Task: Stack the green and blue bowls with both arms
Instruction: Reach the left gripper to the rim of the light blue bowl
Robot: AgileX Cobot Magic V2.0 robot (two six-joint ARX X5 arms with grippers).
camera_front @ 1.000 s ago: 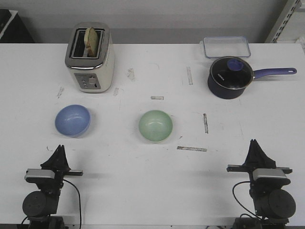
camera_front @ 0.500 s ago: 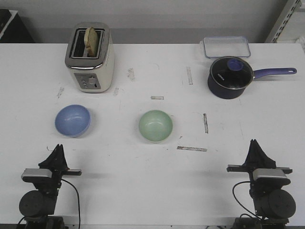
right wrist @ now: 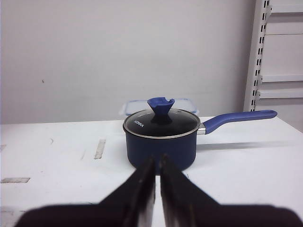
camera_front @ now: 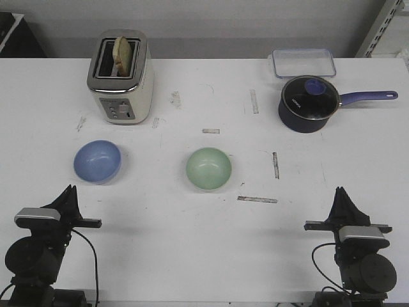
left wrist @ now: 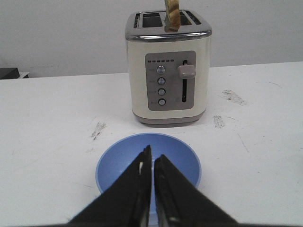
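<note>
The blue bowl (camera_front: 97, 161) sits upright on the white table at the left, and the green bowl (camera_front: 209, 168) sits upright near the middle, well apart from it. My left gripper (camera_front: 69, 190) is shut and empty at the front left, short of the blue bowl. In the left wrist view its tips (left wrist: 152, 154) point over the blue bowl (left wrist: 118, 161). My right gripper (camera_front: 340, 192) is shut and empty at the front right, far from both bowls. In the right wrist view (right wrist: 157, 159) it faces the saucepan.
A cream toaster (camera_front: 120, 77) with a slice of toast stands at the back left, behind the blue bowl. A dark navy saucepan (camera_front: 309, 103) with a glass lid and long handle stands at the back right, with a clear plastic container (camera_front: 304, 62) behind it.
My left arm has swung to the left and slightly up. The right arm and both bowls have not moved.
</note>
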